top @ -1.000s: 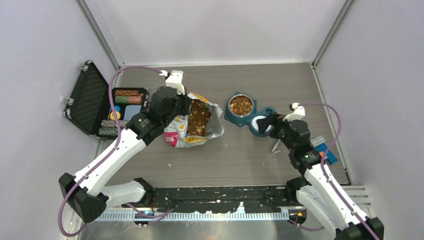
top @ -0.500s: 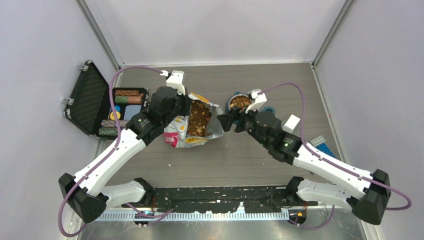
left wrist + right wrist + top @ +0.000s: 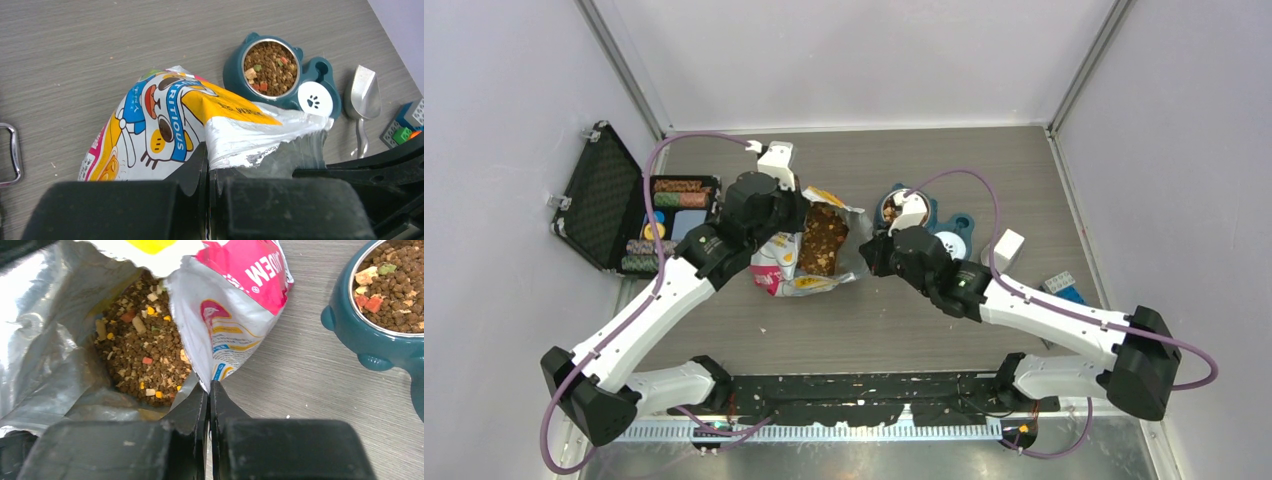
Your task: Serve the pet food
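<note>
The left gripper (image 3: 207,167) was clamped on the left rim of the open food bag (image 3: 165,115), and the right gripper (image 3: 209,390) was pinched shut on its right rim. The pet food (image 3: 142,357) lay inside the bag, with more filling the teal bowl (image 3: 234,70) just right of it.

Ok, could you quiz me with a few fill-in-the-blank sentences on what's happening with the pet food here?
1. The left fingers and the right fingers each pinch an edge of the open ___.
2. The teal bowl is filled with ___.
3. Beside the bowl, a metal ___ lies on the table, held by neither arm.
Missing words: bag; kibble; scoop.
</note>
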Robot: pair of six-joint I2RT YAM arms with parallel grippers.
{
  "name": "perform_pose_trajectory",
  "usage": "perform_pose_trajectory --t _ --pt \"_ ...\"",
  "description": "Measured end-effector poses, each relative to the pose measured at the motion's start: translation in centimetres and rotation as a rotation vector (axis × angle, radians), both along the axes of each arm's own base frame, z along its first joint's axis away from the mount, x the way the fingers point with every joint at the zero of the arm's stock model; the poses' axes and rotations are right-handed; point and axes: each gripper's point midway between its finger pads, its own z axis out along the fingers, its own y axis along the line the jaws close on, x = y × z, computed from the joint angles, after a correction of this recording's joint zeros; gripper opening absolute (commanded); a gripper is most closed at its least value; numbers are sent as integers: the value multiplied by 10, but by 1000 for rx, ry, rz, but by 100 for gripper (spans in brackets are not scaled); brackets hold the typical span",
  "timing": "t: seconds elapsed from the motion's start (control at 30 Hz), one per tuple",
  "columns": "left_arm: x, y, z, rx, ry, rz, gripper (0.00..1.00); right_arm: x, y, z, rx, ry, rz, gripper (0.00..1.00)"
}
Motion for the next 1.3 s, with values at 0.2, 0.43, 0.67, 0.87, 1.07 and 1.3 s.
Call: perform_pose_trajectory --t 0.2,0.43,0.67,0.87,1.07,1.3 --pt "-20 -14 -1 17 19 -97 0 -29 5 23 72 -28 143 5" --pt "-54 -23 9 12 17 -217 0 -67 4 68 202 -79 300 5" --pt "-61 -24 8 51 66 -253 0 -62 10 82 240 -98 283 5" --pt "-46 -31 5 103 101 -235 24 -22 15 82 231 -140 109 5" --pt "-31 -32 28 64 23 -170 99 7 1 74 266 -198 -78 5" --pt "-42 -3 66 -14 -88 -87 99 15 -8 73 259 -229 -148 5"
